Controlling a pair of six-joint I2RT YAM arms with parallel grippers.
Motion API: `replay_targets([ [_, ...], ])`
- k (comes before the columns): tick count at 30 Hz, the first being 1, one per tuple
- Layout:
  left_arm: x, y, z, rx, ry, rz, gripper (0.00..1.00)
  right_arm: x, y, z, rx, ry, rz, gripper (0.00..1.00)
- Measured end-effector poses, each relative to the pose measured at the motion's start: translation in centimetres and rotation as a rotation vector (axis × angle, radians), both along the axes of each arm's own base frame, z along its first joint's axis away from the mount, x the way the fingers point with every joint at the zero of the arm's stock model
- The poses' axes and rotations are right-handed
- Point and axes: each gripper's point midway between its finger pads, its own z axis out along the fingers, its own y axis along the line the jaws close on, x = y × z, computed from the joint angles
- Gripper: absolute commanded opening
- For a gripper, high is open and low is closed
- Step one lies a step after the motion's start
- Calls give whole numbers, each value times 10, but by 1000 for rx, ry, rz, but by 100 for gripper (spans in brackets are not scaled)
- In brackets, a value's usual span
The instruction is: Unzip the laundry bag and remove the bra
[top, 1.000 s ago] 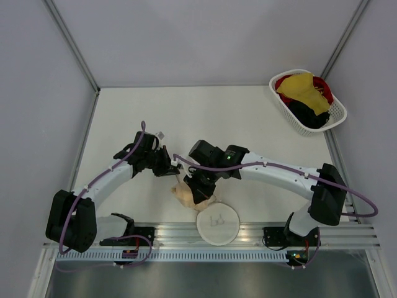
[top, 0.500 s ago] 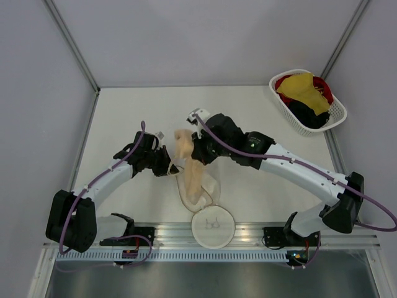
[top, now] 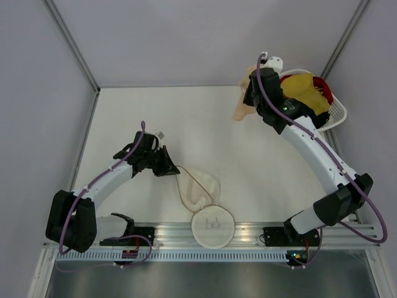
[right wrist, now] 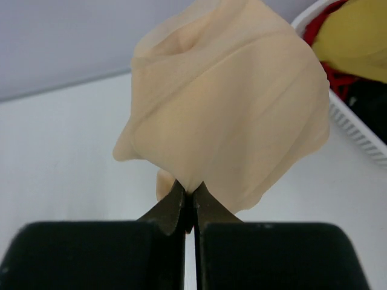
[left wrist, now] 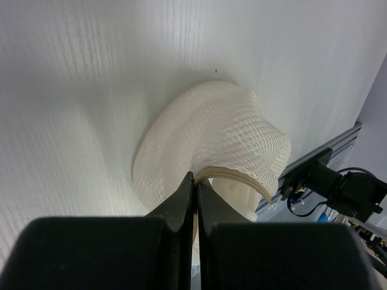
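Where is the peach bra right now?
In the top view the bra hangs far right, pinched in the right gripper, just left of the white basket.

The right gripper (right wrist: 189,196) has its two black fingers pressed together on a pinch of the bra (right wrist: 230,115). The peach bra puffs up in a soft bunch above the fingers. A white basket (right wrist: 357,136) sits at the top right, holding yellow (right wrist: 360,36), red (right wrist: 336,83) and black (right wrist: 372,99) clothes. The table (right wrist: 60,151) below is white.

My white tubular arms (top: 108,180) have black joints (top: 73,220) and looping purple cables (top: 258,77); my left gripper (left wrist: 195,182) and right gripper (right wrist: 188,193) are matte black.
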Motion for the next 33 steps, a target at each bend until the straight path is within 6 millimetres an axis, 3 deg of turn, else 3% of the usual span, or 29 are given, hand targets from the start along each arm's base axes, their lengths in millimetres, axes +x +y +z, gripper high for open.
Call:
replay_targets([
  [6, -2, -2, 4, -17, -2, -11, 2, 59, -98, 26, 21, -52, -289, 0],
  [10, -2, -4, 5, -24, -4, -15, 2, 92, -161, 24, 13, -48, -461, 0],
  [15, -1, -7, 11, -42, -10, -26, 2, 111, -255, -30, -11, 60, -695, 1],
  [20, 4, -12, 19, -64, -19, -40, 2, 123, -321, -84, -19, 173, -835, 1],
  [24, 9, -14, 26, -73, -31, -44, 2, 148, -343, -112, -8, 207, -853, 1],
  [28, 11, -15, 29, -75, -38, -43, 2, 176, -338, -144, 31, 239, -789, 5],
  [29, 11, -15, 29, -75, -38, -43, 2, 181, -334, -152, 43, 248, -763, 11],
  [30, 11, -15, 29, -75, -38, -43, 2, 186, -329, -159, 57, 258, -731, 32],
  [33, 11, -15, 29, -76, -38, -42, 2, 196, -313, -166, 92, 269, -629, 66],
])
